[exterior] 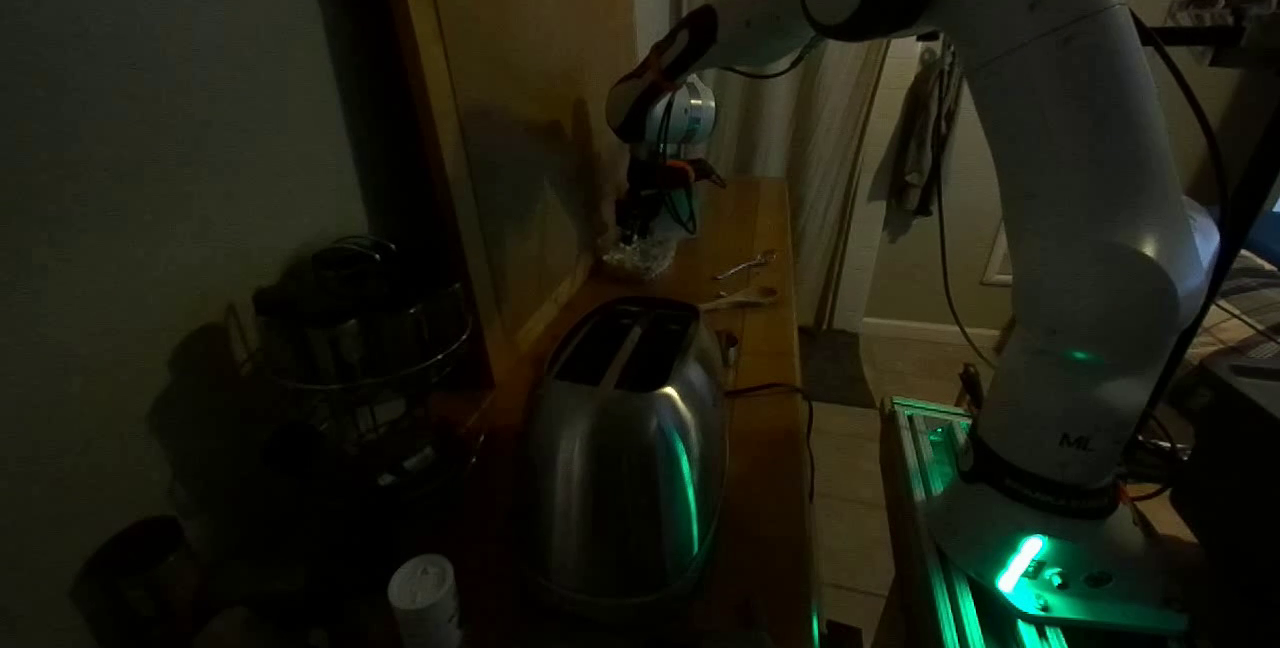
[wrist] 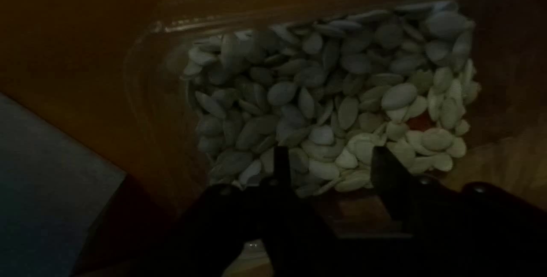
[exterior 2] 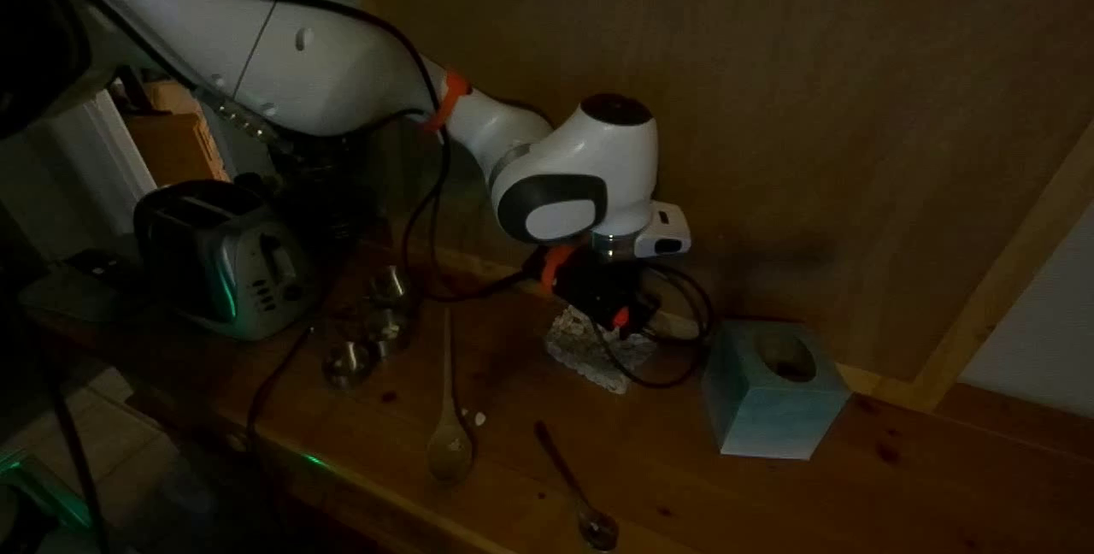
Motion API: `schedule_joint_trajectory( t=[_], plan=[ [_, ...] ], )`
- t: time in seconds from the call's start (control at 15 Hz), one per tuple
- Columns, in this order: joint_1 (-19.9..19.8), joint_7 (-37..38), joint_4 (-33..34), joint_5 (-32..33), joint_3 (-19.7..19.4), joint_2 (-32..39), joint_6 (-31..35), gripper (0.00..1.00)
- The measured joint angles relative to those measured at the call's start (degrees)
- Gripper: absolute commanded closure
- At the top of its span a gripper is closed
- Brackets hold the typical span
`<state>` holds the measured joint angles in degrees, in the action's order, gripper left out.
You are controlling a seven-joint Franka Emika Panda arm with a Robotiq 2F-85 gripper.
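Under the pincer, spread apart and gripping nothing visible, lies the clear plastic box of pale oval seeds; it seems best to move straight down or up, without knocking the box edge. The brown wooden panel and the light-blue cube-shaped tissue box stand near the pincer, so its freer side seems away from the panel.

The place looks like a home, with kitchen and household goods on a wooden counter: a brushed-metal toaster, small metal cups, a wooden spoon, a tissue box and a clear plastic container of pumpkin seeds. Around the counter, a long curtain, a hanging garment, clothes hangers and a tiled floor look domestic.
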<state>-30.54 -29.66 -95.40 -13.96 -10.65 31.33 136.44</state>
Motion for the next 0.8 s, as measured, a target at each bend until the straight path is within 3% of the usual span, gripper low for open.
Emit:
schedule_joint_trajectory(
  t=[0.13,0.27,0.33,0.4,0.8],
  plan=[
    [-0.1,0.1,0.0,0.0,0.0,0.6,0.5,0.01],
    [-0.1,0.4,0.0,0.1,0.0,1.0,0.6,0.00],
    [-0.1,0.5,0.0,0.1,0.0,1.2,0.6,0.05],
    [-0.1,0.7,0.0,0.2,0.0,1.4,0.6,0.22],
    [-0.1,1.3,0.0,1.1,-0.3,1.7,0.6,0.64]
  ],
)
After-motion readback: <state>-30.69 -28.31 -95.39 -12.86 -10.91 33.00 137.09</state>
